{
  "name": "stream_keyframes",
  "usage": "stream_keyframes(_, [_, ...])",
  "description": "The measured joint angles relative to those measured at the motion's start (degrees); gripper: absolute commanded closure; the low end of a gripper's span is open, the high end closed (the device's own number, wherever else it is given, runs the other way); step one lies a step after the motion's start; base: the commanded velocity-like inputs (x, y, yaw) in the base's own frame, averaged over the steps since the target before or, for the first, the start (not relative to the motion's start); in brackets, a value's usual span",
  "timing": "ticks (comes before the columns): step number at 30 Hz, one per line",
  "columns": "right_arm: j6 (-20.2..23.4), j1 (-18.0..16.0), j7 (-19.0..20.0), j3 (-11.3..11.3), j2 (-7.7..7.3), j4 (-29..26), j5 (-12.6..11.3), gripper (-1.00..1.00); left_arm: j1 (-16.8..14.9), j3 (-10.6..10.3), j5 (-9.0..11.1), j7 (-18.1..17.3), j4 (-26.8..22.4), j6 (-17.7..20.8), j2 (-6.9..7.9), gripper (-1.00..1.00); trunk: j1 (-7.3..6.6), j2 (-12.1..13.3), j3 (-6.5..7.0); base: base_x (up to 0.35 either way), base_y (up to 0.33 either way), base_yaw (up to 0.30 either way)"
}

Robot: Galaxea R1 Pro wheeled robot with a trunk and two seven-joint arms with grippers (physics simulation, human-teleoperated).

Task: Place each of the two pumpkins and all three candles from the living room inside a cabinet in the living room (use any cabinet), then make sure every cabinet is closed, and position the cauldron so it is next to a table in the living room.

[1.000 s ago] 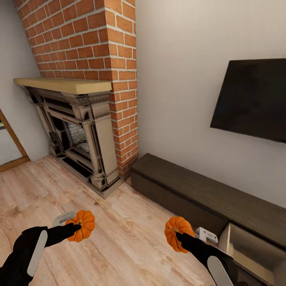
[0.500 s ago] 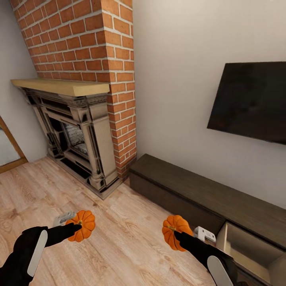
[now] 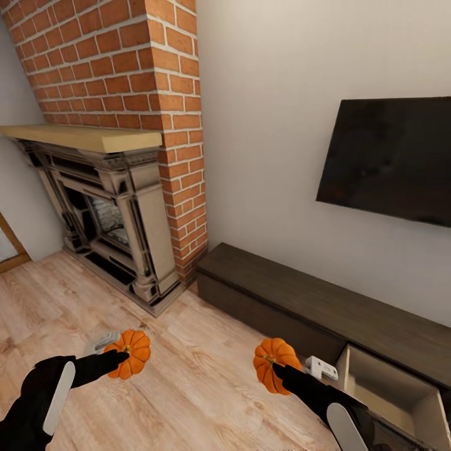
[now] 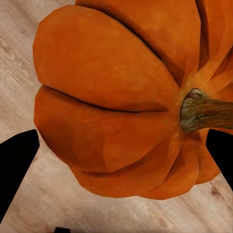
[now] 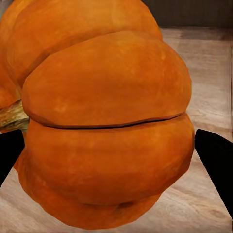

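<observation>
Each hand carries an orange ribbed pumpkin above the wood floor. My left gripper (image 3: 119, 358) is shut on one pumpkin (image 3: 129, 354), whose brown stem and ribs loom large in the left wrist view (image 4: 111, 97). My right gripper (image 3: 275, 371) is shut on the other pumpkin (image 3: 274, 363), seen close up in the right wrist view (image 5: 107, 126). The long dark brown cabinet (image 3: 300, 297) runs along the wall on the right. One of its drawers (image 3: 388, 391) stands pulled out at the lower right, pale beige inside and holding nothing, just right of my right hand.
A brick chimney with a grey stone fireplace (image 3: 106, 207) and a pale wooden mantel stands at the left. A black TV (image 3: 391, 160) hangs on the white wall above the cabinet. Light wood floor (image 3: 188, 376) spreads between both arms.
The whole picture has slid left, so the camera has turned right; more of the open drawer shows now. Both grippers hold their pumpkins as before.
</observation>
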Motion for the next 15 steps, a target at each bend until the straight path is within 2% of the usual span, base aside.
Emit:
stream_keyframes(4, [0.0, 0.0, 0.4, 0.0, -0.14, 0.0, -0.1, 1.0, 0.0, -0.1, -0.1, 0.0, -1.7, 0.0, -0.02, 1.0, 0.0, 0.0, 0.0, 0.0, 0.0, -0.278])
stream_keyframes(8, [-0.1, 0.0, 2.8, 0.0, -0.21, -0.1, -0.1, 1.0, 0.0, -0.2, -0.1, 0.0, -2.0, 0.0, -0.02, 1.0, 0.0, 0.0, 0.0, 0.0, -0.004, -0.279])
stream_keyframes(15, [-0.1, 0.0, 3.6, -0.1, -0.33, 0.1, 0.0, 1.0, 0.0, -0.2, -0.2, 0.0, -2.0, 0.0, -0.02, 1.0, 0.0, 0.0, 0.07, -0.052, -0.092, -0.279])
